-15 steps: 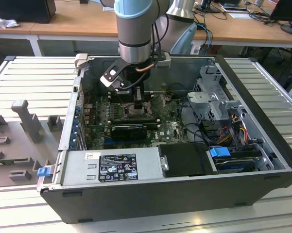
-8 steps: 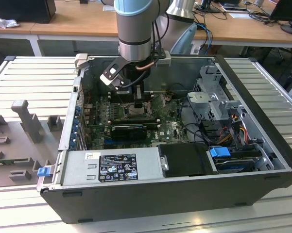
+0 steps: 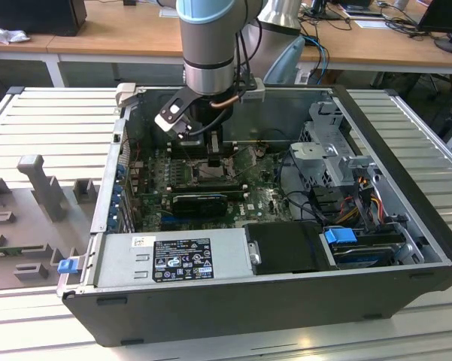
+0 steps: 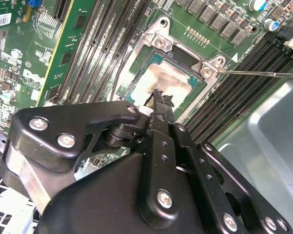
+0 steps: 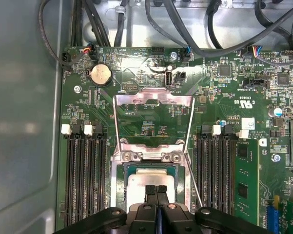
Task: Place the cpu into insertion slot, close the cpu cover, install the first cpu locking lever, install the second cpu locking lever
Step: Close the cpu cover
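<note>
1. A computer case [image 3: 233, 301] lies open on a slatted metal table [image 3: 45, 113], with its green motherboard [image 3: 154, 169] facing up. The robot arm [image 3: 207, 45] reaches down into the case, close to its far wall.
2. The hand [image 5: 157, 189] is closed. In the first wrist view its two black fingertips [image 5: 150, 191] are pressed side by side with nothing between them.
3. The closed tips sit directly over the cpu [image 5: 136, 181]. I cannot tell whether they touch its face or stop just above it.
4. The cpu lies flat inside the insertion slot [image 4: 142, 52], with its pale silver face up and its edges lined up with the slot's dark frame. In both wrist views the face looks smudged.
5. The cpu cover [image 5: 136, 99] is swung open, away from the slot. It is hinged at the slot's edge on the side nearer the round coin battery [image 5: 100, 74]. Green board shows through its large square window.
6. A thin wire locking lever [image 4: 263, 74] sticks out from one corner of the slot and is not latched down. It is on the side where a bank of long black memory slots [image 5: 83, 180] runs alongside.
7. A grey power supply [image 3: 173, 259] fills the case's near edge, well apart from the slot.
</note>
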`<state>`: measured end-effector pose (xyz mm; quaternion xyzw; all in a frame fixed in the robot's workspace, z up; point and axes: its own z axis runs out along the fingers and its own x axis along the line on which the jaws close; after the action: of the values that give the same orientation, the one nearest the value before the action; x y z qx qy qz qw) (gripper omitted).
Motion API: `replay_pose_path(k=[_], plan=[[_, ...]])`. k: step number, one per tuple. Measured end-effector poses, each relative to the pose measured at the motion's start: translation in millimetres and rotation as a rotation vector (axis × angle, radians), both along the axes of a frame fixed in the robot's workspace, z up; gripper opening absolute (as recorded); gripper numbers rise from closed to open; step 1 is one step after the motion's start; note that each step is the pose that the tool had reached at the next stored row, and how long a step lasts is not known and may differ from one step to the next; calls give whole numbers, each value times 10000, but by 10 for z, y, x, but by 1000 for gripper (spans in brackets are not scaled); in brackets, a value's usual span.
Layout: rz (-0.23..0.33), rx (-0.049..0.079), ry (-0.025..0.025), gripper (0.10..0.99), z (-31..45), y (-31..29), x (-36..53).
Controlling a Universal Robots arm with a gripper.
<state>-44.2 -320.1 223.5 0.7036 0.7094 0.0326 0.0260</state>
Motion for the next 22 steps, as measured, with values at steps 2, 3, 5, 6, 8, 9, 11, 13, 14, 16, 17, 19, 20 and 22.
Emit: replay_pose_path(k=[2,3,5,6,8,9,11,13,14,16,17,19,20,22], plan=[[0,0,0,106,11,0,0],[0,1,0,106,15,0,0],[0,2,-1,106,20,0,0],[0,1,-1,106,22,0,0],[0,1,0,106,23,0,0],[0,1,0,106,23,0,0],[0,0,0,106,24,0,0],[0,-1,1,106,29,0,0],[0,0,0,106,31,0,0],[1,0,1,106,45,0,0],[0,1,0,106,51,0,0],[0,0,0,106,65,0,0],[0,0,0,106,75,0,0],[0,1,1,106,100,0,0]])
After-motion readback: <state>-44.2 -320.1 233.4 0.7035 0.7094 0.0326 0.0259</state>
